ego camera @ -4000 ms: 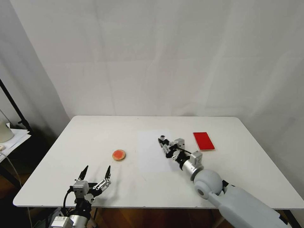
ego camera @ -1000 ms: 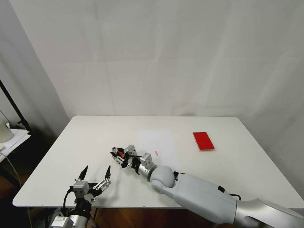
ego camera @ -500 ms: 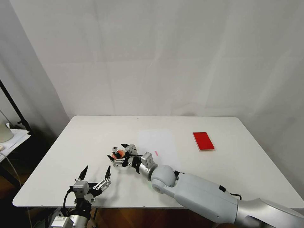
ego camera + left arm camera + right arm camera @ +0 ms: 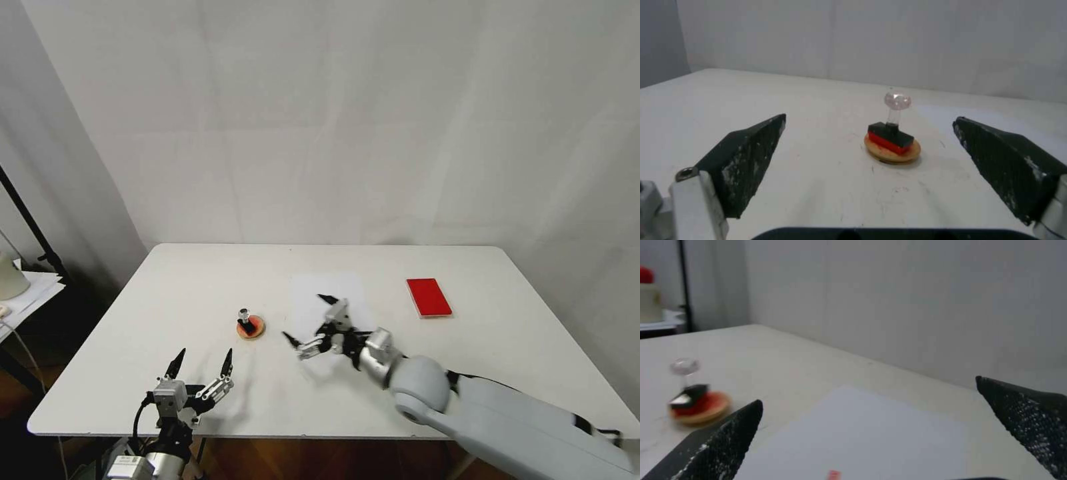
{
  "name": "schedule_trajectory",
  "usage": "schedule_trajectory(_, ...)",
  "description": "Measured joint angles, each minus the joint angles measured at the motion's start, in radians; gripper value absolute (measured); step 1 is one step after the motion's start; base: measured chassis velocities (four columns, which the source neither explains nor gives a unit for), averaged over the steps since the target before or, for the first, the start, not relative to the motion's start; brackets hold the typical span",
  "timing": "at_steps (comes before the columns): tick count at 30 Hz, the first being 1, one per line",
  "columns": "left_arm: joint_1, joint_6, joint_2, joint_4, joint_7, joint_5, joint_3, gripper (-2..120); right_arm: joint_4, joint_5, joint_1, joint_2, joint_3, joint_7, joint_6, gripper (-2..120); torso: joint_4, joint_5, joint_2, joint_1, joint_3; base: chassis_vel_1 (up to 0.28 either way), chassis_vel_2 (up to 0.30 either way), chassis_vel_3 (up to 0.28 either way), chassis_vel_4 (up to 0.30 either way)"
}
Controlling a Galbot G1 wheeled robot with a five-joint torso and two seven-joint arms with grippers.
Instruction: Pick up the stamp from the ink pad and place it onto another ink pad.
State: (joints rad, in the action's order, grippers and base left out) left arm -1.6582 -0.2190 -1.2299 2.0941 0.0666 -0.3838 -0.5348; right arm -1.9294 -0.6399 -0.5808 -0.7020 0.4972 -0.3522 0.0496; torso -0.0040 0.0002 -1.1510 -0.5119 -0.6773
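The stamp [image 4: 245, 319] stood upright on the small round pad [image 4: 251, 327], well apart from the red rectangular pad [image 4: 429, 297] at the far right of the tabletop [image 4: 167, 280], so the transfer looked done. The right gripper [image 4: 308, 321] hung just above a white sheet [image 4: 327, 293], near the round pad, jaws spread wide and empty. The left gripper [image 4: 202, 362] sat parked at the near edge, jaws also apart.

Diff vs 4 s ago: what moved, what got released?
The right gripper carried the stamp left from mid-table to the round ink pad, let go, and backed off right, open. The left gripper and the red ink pad stayed put.
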Motion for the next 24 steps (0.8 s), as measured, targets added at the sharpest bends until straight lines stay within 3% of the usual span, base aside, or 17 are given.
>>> schedule_trajectory(3,0.0,0.0,0.0,0.0,0.0,0.0,0.0,100,-0.086,0.049,-0.188,0.033,-0.187,-0.129,0.027,111,0.0004,0.0,0.0,0.0,0.0,0.0,0.0,0.0,0.0)
schedule_trajectory(4,0.0,0.0,0.0,0.0,0.0,0.0,0.0,100,-0.124,0.093,-0.332,0.032,-0.306,-0.159,0.078,110,0.0006,0.0001,0.0,0.0,0.0,0.0,0.0,0.0,0.0)
schedule_trajectory(5,0.001,0.0,0.0,0.0,0.0,0.0,0.0,100,-0.168,0.246,-0.617,0.002,-0.508,-0.206,0.155,103,0.0006,-0.0001,0.0,0.0,0.0,0.0,0.0,0.0,0.0)
schedule_trajectory(7,0.0,0.0,0.0,0.0,0.0,0.0,0.0,100,-0.179,0.282,-0.693,-0.016,-0.555,-0.214,0.161,102,0.0002,0.0001,0.0,0.0,0.0,0.0,0.0,0.0,0.0)
schedule_trajectory(11,0.0,0.0,0.0,0.0,0.0,0.0,0.0,100,-0.202,0.449,-0.97,-0.13,-0.719,-0.206,0.18,100,0.0,0.0002,0.0,0.0,0.0,0.0,0.0,0.0,0.0)
schedule_trajectory(16,0.0,0.0,0.0,0.0,0.0,0.0,0.0,100,-0.21,0.512,-1.081,-0.208,-0.773,-0.203,0.191,100,0.0003,-0.0002,0.0,0.0,0.0,0.0,0.0,0.0,0.0)
schedule_trajectory(24,0.0,0.0,0.0,0.0,0.0,0.0,0.0,100,-0.221,0.514,-1.125,-0.245,-0.78,-0.214,0.195,100,0.0004,-0.0002,0.0,0.0,0.0,0.0,0.0,0.0,0.0)
